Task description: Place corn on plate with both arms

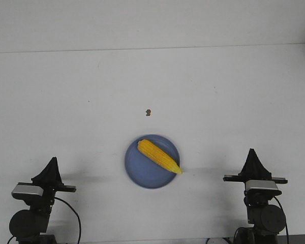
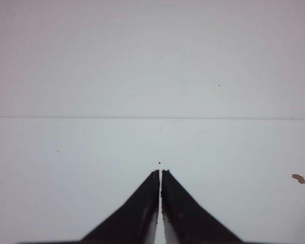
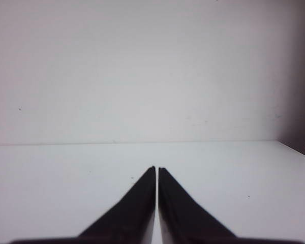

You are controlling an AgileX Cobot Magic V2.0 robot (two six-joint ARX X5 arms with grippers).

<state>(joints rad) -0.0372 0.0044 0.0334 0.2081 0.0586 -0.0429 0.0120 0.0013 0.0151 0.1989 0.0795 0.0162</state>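
Corn (image 1: 159, 156) lies diagonally on the blue plate (image 1: 137, 172), tapered tip at the near-right rim. Left gripper (image 1: 52, 161) and right gripper (image 1: 252, 152) sit raised at the near tabletop (image 1: 152, 81) corners, well apart from the plate. Both wrist views show jaws clenched, nothing between them. Placement looks complete; next move likely calls only for holding clear. Small brown speck (image 1: 148, 112) lies beyond the plate.
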